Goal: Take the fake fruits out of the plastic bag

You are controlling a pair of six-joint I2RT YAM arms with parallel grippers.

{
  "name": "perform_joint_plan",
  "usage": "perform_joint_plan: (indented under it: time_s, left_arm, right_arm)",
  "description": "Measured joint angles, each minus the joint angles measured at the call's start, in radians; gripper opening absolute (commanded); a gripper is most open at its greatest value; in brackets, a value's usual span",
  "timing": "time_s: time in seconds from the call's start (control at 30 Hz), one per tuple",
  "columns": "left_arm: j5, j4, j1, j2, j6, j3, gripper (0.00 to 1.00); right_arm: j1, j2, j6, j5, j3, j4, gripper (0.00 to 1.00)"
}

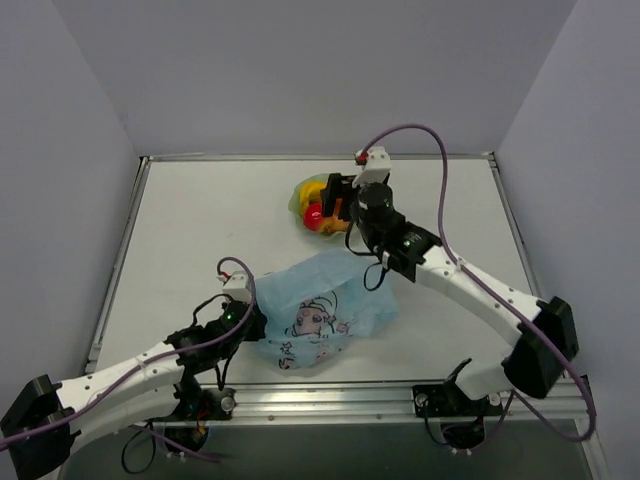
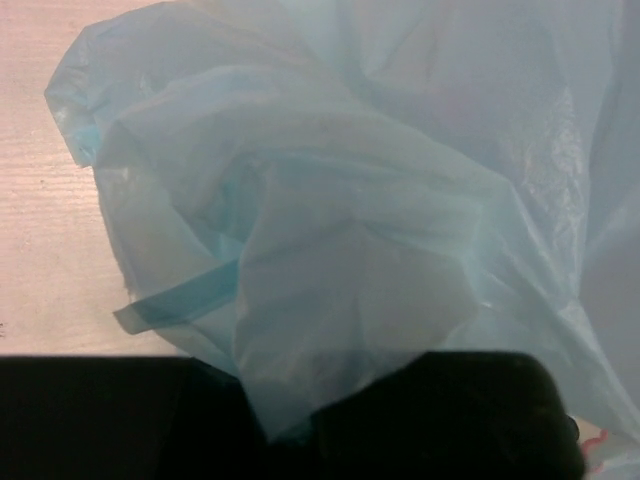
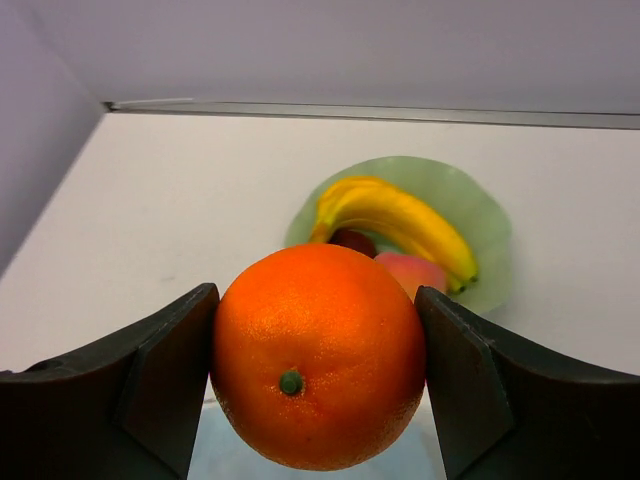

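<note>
Upper centre, we clasp the orange [image 3: 318, 350] in our right gripper [image 1: 338, 203] near the bowl [image 3: 482, 215]; lower left, our left gripper [image 1: 252, 312] is clamped on the plastic bag [image 1: 325, 300].

Near on the desk [image 1: 200, 220]: plastic bag [image 1: 320, 310]. Behind it: bowl [image 3: 470, 200], banana [image 3: 400, 215] inside. Orange [image 3: 318, 355] in right gripper [image 3: 318, 375], before bowl.

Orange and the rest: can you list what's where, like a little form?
Orange: gripped by the right gripper, near the bowl
Bowl: holds banana, peach-coloured fruit, dark red one
Bag: crumpled on the table, pinched by the left gripper
</note>
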Motion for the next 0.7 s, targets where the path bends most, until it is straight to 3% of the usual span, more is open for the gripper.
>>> perform_joint_plan:
  time_s: [0.3,0.53,0.7]
  left_arm:
    - [0.048,0.007,-0.012,0.171,0.134,0.109,0.02]
    - [0.104,0.063,-0.015,0.335,0.24,0.172,0.02]
    - [0.13,0.074,-0.017,0.368,0.285,0.172,0.02]
  right_arm:
    - [-0.208,0.401,-0.076,-0.042,0.205,0.035,0.39]
    - [-0.237,0.555,-0.081,-0.072,0.307,0.047,0.43]
    - [-0.241,0.623,-0.074,-0.105,0.34,0.055,0.45]
